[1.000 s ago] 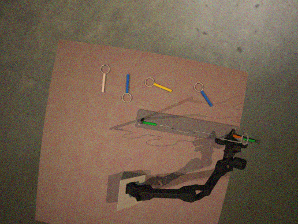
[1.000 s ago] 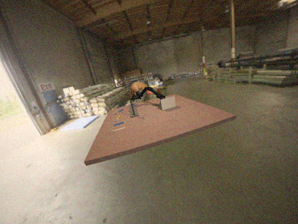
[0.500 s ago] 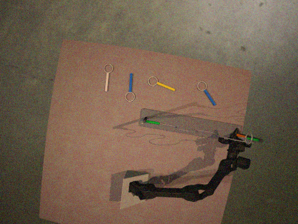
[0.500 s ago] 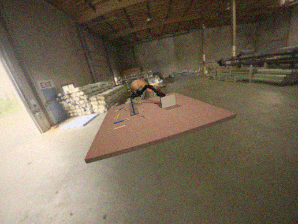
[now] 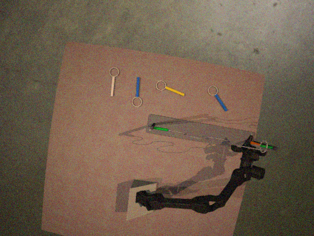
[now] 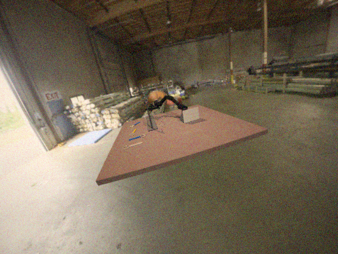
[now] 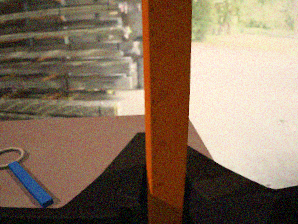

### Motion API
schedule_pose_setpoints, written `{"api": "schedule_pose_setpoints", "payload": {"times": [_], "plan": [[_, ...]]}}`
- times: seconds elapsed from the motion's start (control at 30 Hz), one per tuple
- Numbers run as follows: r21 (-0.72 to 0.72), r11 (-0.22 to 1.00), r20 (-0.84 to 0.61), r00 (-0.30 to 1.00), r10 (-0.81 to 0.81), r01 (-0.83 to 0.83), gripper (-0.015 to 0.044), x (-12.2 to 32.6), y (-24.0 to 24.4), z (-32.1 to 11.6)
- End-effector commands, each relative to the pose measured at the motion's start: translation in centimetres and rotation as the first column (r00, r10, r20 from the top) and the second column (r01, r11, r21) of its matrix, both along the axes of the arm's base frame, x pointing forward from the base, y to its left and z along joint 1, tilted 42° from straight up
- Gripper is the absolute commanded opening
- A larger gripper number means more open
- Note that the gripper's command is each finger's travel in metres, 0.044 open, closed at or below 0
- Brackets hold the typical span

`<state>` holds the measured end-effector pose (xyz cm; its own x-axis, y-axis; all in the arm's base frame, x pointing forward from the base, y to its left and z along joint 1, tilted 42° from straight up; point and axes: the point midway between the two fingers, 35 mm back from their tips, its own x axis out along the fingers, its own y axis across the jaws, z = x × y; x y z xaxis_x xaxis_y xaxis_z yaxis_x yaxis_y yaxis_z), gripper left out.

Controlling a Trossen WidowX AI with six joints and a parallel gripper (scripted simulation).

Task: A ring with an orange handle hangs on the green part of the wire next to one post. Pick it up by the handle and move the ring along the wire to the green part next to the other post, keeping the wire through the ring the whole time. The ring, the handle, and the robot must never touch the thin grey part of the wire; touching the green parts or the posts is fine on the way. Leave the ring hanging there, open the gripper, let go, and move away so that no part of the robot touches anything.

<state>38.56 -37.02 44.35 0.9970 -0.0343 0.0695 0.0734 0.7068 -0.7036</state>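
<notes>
Going left to right from the top view, first up is a pale stick with a loop [image 5: 112,86] [image 6: 135,144] lying flat on the table [image 5: 91,146] [image 6: 183,144], then a blue one [image 5: 138,86] [image 6: 134,138], loop toward the wire stand. The arm's foot sits on a pale block [image 5: 132,210] [image 6: 190,115] below those. Next comes the far green bit [image 5: 160,129], which is where the ring has to end up, and after it a yellow stick with a loop [image 5: 174,90] [image 6: 134,131]. From there the thin grey wire [image 5: 213,138] runs off right, with another blue stick [image 5: 221,103] [image 6: 137,123] [image 7: 31,183] lying above it in that view.

Way over right is the claw [image 5: 251,142] [image 7: 150,141], and it's pinched narrow on the orange handle [image 5: 255,143] [image 7: 169,100]. The ring [image 5: 263,146] is just right of the claw, around the near green bit [image 5: 269,147] as far as I can tell. Handle's long axis runs roughly along the wire, pointing back at the far end, so imo the claw leads and the ring trails. Risky bit: claw and handle look really close to the grey stretch, can't tell the gap. No containers that I can see, so nothing's inside anything.
</notes>
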Motion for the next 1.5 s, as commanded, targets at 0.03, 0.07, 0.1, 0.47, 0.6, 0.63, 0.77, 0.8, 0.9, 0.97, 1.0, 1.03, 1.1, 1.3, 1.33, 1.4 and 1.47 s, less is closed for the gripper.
{"api": "schedule_pose_setpoints", "payload": {"times": [0.03,0.07,0.1,0.47,0.6,0.63,0.77,0.8,0.9,0.97,1.0,1.03,1.1,1.3,1.33,1.4,1.47], "plan": [[0.001,1.000,-0.002,1.000,-0.004,0.004,-0.0150,0.0,-0.1,-0.1],[0.001,1.000,-0.002,1.000,-0.004,0.004,-0.0150,0.0,-0.1,-0.1],[0.001,1.000,-0.002,1.000,-0.004,0.004,-0.0150,0.0,-0.1,-0.1],[0.001,1.000,-0.002,1.000,-0.004,0.004,-0.0150,0.0,-0.1,-0.1],[0.002,1.000,-0.002,1.000,-0.004,0.004,-0.0150,0.0,0.1,-0.2],[0.002,1.000,-0.002,1.000,-0.004,0.004,-0.0150,0.0,0.1,-0.3],[0.004,1.000,-0.017,1.000,-0.019,0.019,-0.0150,-0.2,0.3,-0.5],[0.005,1.000,-0.026,0.999,-0.028,0.029,-0.0150,-0.4,0.4,-0.6],[0.007,0.998,-0.064,0.996,-0.066,0.066,-0.0150,-1.0,0.7,-0.8],[0.009,0.996,-0.091,0.992,-0.092,0.093,-0.0150,-1.5,0.9,-1.0],[0.009,0.994,-0.104,0.989,-0.104,0.106,-0.0150,-1.7,1.0,-1.1],[0.009,0.993,-0.117,0.986,-0.116,0.118,-0.0150,-1.9,1.1,-1.1],[0.009,0.990,-0.141,0.980,-0.139,0.142,-0.0150,-2.3,1.3,-1.3],[0.009,0.976,-0.219,0.953,-0.209,0.216,-0.0150,-3.7,2.0,-1.6],[0.008,0.974,-0.231,0.948,-0.219,0.227,-0.0150,-3.9,2.1,-1.7],[0.009,0.968,-0.256,0.937,-0.240,0.250,-0.0150,-4.3,2.4,-1.8],[0.010,0.962,-0.281,0.924,-0.259,0.273,-0.0150,-4.7,2.7,-1.9]]}}
